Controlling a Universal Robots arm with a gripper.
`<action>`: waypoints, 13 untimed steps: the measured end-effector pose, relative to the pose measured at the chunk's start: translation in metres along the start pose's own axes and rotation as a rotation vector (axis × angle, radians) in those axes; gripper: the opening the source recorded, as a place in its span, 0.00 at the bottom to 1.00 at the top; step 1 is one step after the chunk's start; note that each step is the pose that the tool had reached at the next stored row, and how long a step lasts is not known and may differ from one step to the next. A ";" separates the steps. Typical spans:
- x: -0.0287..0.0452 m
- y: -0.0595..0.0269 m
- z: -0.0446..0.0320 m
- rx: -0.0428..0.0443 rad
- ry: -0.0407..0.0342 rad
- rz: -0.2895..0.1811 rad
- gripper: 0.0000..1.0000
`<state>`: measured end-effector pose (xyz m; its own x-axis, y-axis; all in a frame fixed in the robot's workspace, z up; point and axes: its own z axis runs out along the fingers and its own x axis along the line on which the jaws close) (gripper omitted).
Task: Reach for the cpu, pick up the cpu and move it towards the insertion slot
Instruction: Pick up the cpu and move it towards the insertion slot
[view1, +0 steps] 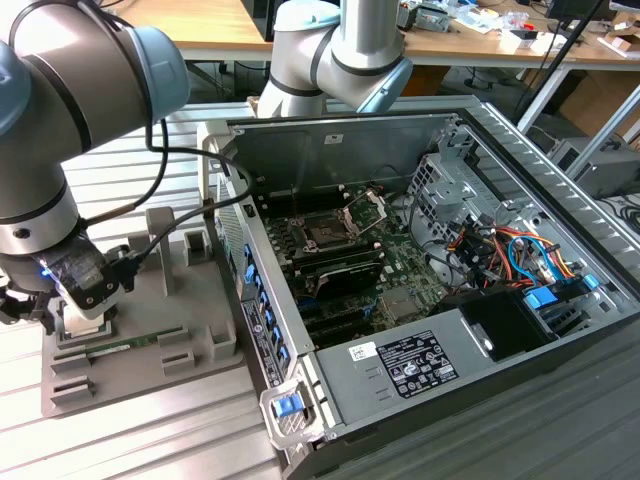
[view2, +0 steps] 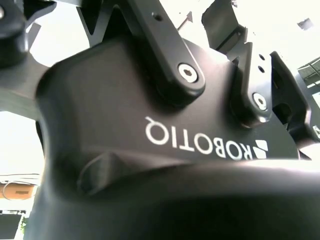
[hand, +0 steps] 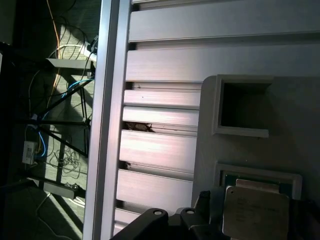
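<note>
In the first wrist view, the cpu (hand: 256, 214) is showing its pale silver top over a framed pocket (hand: 260, 172) of the grey fixture (hand: 295, 110). Dark parts of the gripper (hand: 200, 215) are sitting right against the chip's side, but whether the jaws are gripping it or merely flanking it I cannot tell. Another square recess (hand: 245, 107) is lying farther along the fixture, and beyond it the ribbed metal table (hand: 160, 150) is running to its edge.

In the second wrist view the gripper's black body is looming close, its link arms (view2: 170, 55) crossing against bright light.

In the exterior view the arm (view1: 60, 90) is bending down at the exterior view's left, holding the gripper low over the fixture, where a green memory stick (view1: 110, 350) is resting in a groove. Well apart, toward the exterior view's right, the open computer case (view1: 330, 150) is lying on the table. The insertion slot (view1: 325, 232) is sitting in the green board inside it, with its silver frame (view1: 366, 205) standing raised. Wooden tables (view1: 200, 25) are standing behind.
</note>
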<state>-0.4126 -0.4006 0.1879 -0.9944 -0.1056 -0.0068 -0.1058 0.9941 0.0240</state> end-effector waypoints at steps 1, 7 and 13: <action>0.0000 0.0000 0.0000 -0.0001 0.0015 0.000 0.72; 0.0001 0.0000 0.0000 -0.0017 0.0169 0.000 0.72; -0.0013 -0.0002 0.0008 -0.0019 0.0178 0.000 0.72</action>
<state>-0.4113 -0.4007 0.1871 -0.9943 -0.1057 0.0111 -0.1054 0.9941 0.0259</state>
